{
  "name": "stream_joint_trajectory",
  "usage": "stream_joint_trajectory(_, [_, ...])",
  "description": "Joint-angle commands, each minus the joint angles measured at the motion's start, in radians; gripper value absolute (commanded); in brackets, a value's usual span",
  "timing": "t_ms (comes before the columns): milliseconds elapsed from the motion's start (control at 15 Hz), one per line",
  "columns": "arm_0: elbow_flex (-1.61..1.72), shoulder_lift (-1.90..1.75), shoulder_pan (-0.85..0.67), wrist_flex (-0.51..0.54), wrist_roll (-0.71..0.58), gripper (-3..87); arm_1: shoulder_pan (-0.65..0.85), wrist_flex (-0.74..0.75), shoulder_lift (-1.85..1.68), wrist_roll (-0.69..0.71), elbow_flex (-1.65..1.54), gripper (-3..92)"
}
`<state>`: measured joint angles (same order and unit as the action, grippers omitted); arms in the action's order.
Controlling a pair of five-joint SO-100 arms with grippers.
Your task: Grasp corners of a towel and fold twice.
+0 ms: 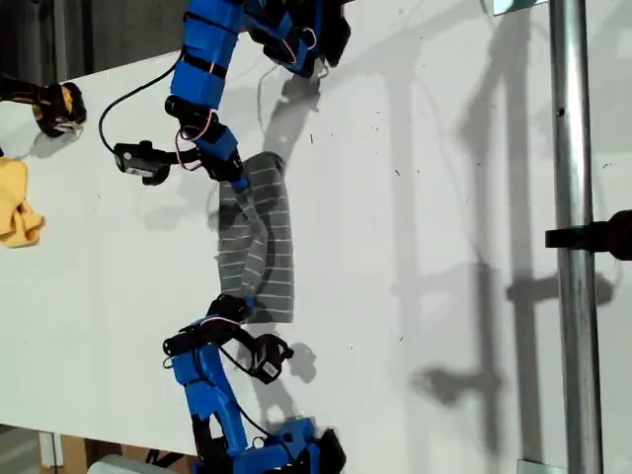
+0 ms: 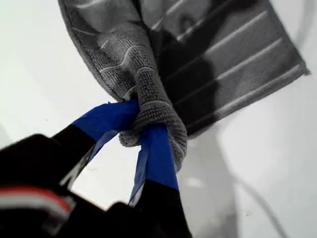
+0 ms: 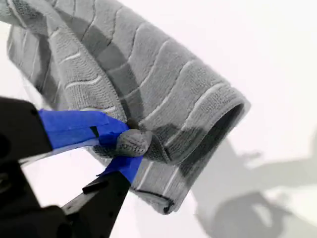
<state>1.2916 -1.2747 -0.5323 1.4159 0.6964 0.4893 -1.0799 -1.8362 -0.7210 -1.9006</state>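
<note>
The grey towel (image 1: 272, 259) with thin white stripes lies mid-table in the exterior view, and its edge toward that view's left is lifted and bunched. In that view a blue arm's gripper (image 1: 233, 170) holds the towel's upper end and another arm's gripper (image 1: 237, 304) holds its lower end. The wrist views do not show which arm is which. My first gripper (image 2: 136, 130) is shut on a bunched corner of the towel (image 2: 237, 54). My second gripper (image 3: 126, 144) is shut on a corner of the towel (image 3: 163, 74), which curls over in a loop.
At the exterior view's left edge lie a yellow cloth (image 1: 15, 202) and a black-and-yellow object (image 1: 54, 107). A metal pole (image 1: 573, 247) with a black clamp (image 1: 602, 235) stands at that view's right. The white table (image 1: 444, 197) ends near the bottom left.
</note>
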Motion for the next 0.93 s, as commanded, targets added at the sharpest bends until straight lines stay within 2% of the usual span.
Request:
stream_joint_trajectory(0, [-0.095, -0.018, -0.092, -0.011, -0.063, -1.6, 0.074, 0.04, 0.061, 0.077, 0.144, -0.2])
stream_joint_trajectory(200, [-0.192, 0.009, -0.178, -0.012, -0.117, -1.6, 0.183, 0.048, 0.21, 0.172, 0.337, -0.2])
stream_joint_trajectory(400, [-0.236, 0.008, -0.249, 0.018, -0.11, -1.6, 0.275, 0.023, 0.351, 0.238, 0.545, -0.2])
stream_joint_trajectory(867, [-0.327, 0.043, -0.351, 0.005, -0.118, -1.6, 0.397, 0.023, 0.408, 0.273, 0.703, -0.2])
